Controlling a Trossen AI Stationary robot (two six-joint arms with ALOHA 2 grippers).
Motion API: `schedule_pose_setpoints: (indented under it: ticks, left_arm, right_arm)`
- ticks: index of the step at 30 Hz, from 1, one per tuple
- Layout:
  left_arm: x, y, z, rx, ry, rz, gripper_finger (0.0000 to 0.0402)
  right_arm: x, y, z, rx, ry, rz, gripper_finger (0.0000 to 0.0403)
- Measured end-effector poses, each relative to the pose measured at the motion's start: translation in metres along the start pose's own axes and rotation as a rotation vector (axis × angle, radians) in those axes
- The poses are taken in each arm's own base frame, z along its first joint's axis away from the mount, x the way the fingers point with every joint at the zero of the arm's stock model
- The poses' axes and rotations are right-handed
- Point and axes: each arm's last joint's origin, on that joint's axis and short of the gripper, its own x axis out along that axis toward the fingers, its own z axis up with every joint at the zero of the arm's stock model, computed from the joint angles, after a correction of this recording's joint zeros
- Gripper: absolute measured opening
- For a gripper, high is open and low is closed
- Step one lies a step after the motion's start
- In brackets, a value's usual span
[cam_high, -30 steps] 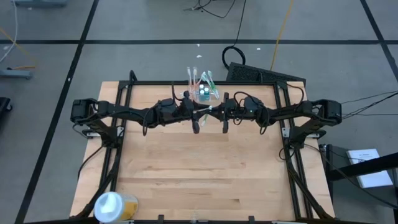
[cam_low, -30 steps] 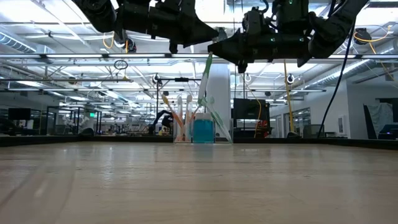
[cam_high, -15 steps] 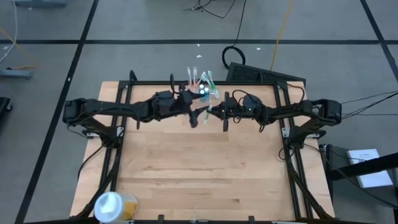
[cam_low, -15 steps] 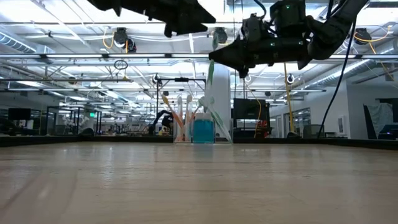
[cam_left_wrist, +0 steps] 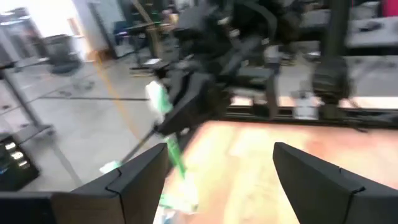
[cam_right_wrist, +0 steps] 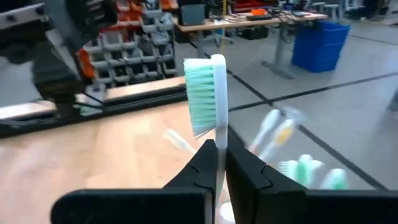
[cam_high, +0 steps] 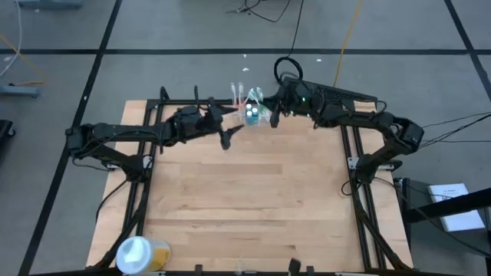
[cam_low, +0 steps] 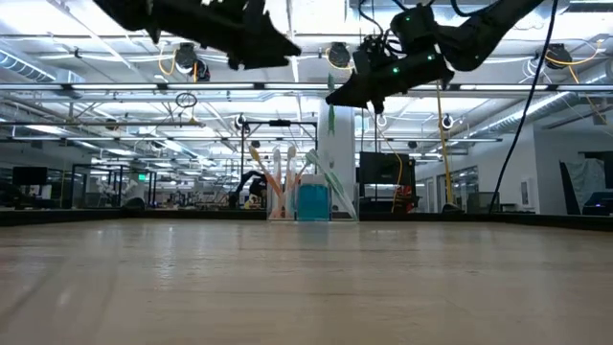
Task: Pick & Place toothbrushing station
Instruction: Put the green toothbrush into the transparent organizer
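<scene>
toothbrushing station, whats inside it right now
The clear toothbrushing station holds several upright toothbrushes and a blue-filled cup. How the brush handles sit at the bottom cannot be made out. The right gripper holds a green-bristled toothbrush above it.

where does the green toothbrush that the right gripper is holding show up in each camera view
High view: green toothbrush at the table's far edge, in the right gripper.
Low view: upright, upper centre, above the holder.
Left wrist view: left of centre, seen between the left gripper's open fingers.
Right wrist view: centre, bristle head up, clamped between the fingers.
Shared landmark: the toothbrushing station, directly under the brush, with other brushes and a blue cup.
</scene>
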Motion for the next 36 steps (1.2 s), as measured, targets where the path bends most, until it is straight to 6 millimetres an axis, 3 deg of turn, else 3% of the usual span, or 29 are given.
schedule_pose_setpoints:
  ticks: [5, 11, 23, 36]
  left_arm:
    - [0.001, 0.015, -0.012, -0.034, 0.041, 0.043, 0.0296]
    - [0.003, 0.023, -0.019, -0.036, 0.09, 0.063, 0.0296]
    - [0.003, 0.025, -0.02, -0.048, 0.096, 0.067, 0.0296]
    - [0.003, 0.025, -0.02, -0.048, 0.096, 0.067, 0.0296]
  right_arm:
    - [0.004, -0.029, 0.006, -0.025, -0.001, -0.129, 0.0009]
    - [0.012, -0.049, -0.018, 0.037, 0.083, -0.169, 0.0009]
    - [0.034, -0.056, -0.061, 0.081, 0.216, -0.167, 0.0016]
    - [0.038, -0.057, -0.069, 0.087, 0.234, -0.168, 0.0031]
